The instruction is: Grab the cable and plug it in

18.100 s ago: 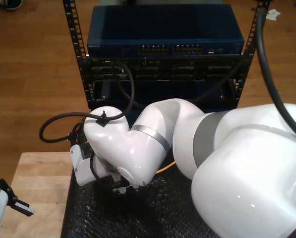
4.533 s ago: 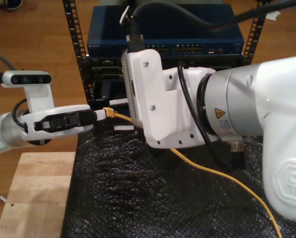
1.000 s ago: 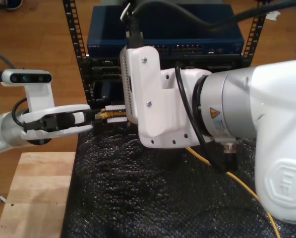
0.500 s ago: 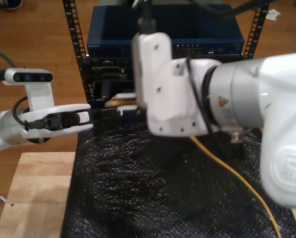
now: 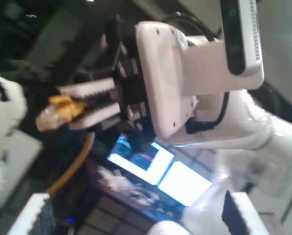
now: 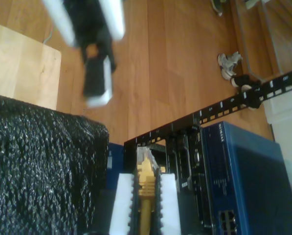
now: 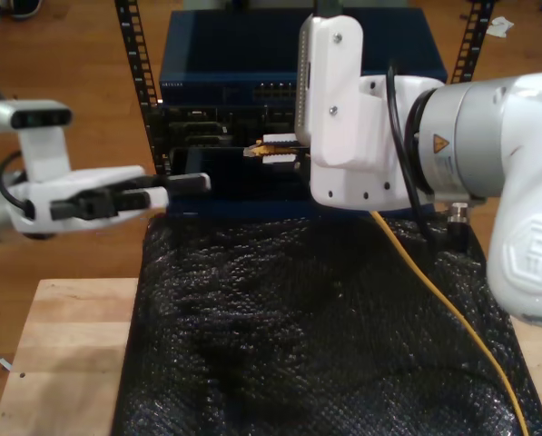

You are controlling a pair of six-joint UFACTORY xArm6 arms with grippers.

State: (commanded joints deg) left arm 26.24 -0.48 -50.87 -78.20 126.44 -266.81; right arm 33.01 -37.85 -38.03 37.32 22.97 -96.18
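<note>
Black padded bench (image 7: pixel 280 345) fronted the equipment rack (image 7: pixel 289 109); cable grasped, not yet plugged.
My second pincer (image 6: pixel 146 196) clamped the cable (image 6: pixel 145 191) plug near the rack, exterior view's 12 o'clock; my first pincer (image 7: pixel 184 186) at 9 o'clock: state indeterminate.

I count two arms in the exterior view, each ending in one gripper: my first gripper (image 7: pixel 193 183) at that view's left, my second gripper (image 7: pixel 269 148) near its upper middle. There is one yellow cable (image 7: pixel 452 309), with a single plug (image 6: pixel 145 169) at its tip. One black rack (image 7: pixel 148 91) stands at the top of the exterior view, holding two blue switches (image 7: pixel 225 59). One black mat (image 7: pixel 280 336) covers one wooden table (image 7: pixel 62 363). Along the exterior view's top edge, shoes show at upper left, too cropped to count.
</note>
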